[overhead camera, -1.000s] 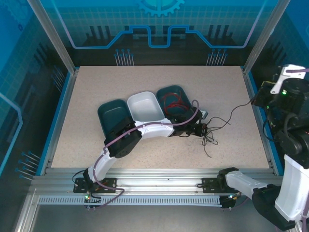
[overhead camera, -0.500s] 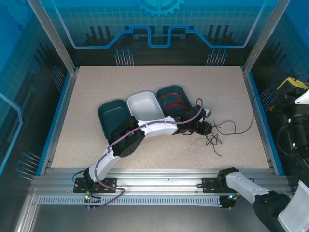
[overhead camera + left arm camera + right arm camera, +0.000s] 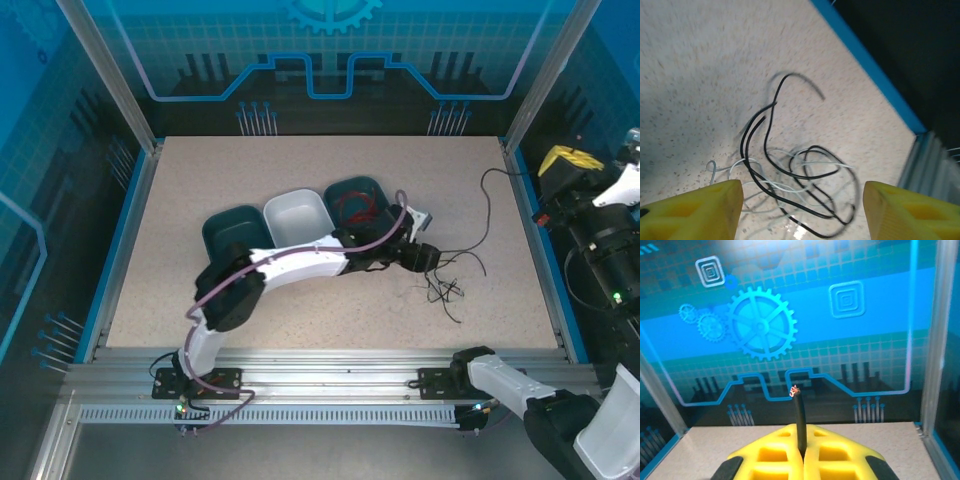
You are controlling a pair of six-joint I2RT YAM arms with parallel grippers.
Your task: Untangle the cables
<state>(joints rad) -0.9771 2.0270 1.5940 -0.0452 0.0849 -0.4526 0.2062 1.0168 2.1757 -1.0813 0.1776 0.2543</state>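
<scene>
We look down on a speckled beige tabletop edged in blue, boxed in by aluminium posts and translucent blue wall panels printed with gears and circuit lines. Near the middle, three oval plastic tubs sit in a row: a dark teal tub at 9 o'clock, a white tub between, and a second dark teal tub at 3 o'clock holding coiled red cables.

At 4 o'clock from the table's middle lies a loose tangle of thin black and whitish cables. The left gripper hangs over it, yellow fingers spread wide with nothing gripped.

One long black cable runs toward 2 o'clock to the right gripper, which sits past the table's edge. Its fingers are pressed together on the wire's bare-tipped end.
</scene>
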